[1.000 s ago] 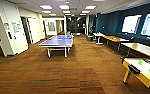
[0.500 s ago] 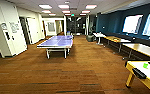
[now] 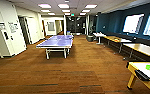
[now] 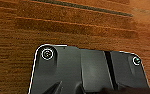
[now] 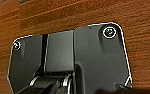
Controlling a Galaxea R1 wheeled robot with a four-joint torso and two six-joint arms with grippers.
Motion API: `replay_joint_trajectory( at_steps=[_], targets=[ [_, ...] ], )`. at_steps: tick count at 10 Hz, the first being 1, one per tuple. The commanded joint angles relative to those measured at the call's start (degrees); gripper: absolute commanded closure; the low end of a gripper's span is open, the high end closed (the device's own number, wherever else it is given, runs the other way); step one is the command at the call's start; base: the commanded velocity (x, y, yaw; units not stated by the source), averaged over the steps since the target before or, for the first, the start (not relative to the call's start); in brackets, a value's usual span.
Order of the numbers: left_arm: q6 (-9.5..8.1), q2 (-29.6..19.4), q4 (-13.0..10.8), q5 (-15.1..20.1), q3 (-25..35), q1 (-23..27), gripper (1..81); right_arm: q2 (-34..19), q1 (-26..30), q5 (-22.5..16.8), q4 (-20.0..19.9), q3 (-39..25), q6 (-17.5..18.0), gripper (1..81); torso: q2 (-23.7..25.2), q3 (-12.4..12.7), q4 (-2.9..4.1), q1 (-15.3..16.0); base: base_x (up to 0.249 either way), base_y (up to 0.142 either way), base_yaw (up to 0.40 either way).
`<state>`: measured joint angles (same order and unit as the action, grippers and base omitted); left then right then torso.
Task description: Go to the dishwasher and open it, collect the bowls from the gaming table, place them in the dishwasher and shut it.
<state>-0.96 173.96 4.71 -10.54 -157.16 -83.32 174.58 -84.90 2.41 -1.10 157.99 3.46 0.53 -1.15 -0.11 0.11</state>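
The gaming table, white-topped with a yellow edge and yellow legs, juts in at the lower right of the head view. On it sit a small lime green bowl and a flat dark box. The dishwasher is out of view. In the left wrist view the arm's dark plate hangs over the brown striped floor. The right wrist view has its dark plate over the same floor.
A blue table-tennis table stands mid-room, ahead and to the left. Wooden tables line the dark blue right wall under bright windows. White cabinets and doorways run along the left. A broad stretch of brown carpet lies between them.
The whole head view has shifted a little as the camera moved: the gaming table now sits lower and nearer the picture's right corner. The things themselves have not moved.
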Motion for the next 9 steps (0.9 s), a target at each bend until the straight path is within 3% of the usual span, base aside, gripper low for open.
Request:
replay_joint_trajectory(
  at_steps=[1,9],
  targets=[
    [0.35,0.1,0.0,2.6,0.0,2.6,1.0,0.2,2.5,-3.2,0.1,0.0,0.0,1.0,0.0,0.0,0.0,0.0,0.0,0.0,0.0],
    [0.17,-0.1,0.1,2.7,0.0,2.6,1.0,0.2,2.3,-3.1,0.0,0.1,0.0,1.0,0.0,0.0,0.0,-0.1,0.0,0.0,-0.016]
  ],
)
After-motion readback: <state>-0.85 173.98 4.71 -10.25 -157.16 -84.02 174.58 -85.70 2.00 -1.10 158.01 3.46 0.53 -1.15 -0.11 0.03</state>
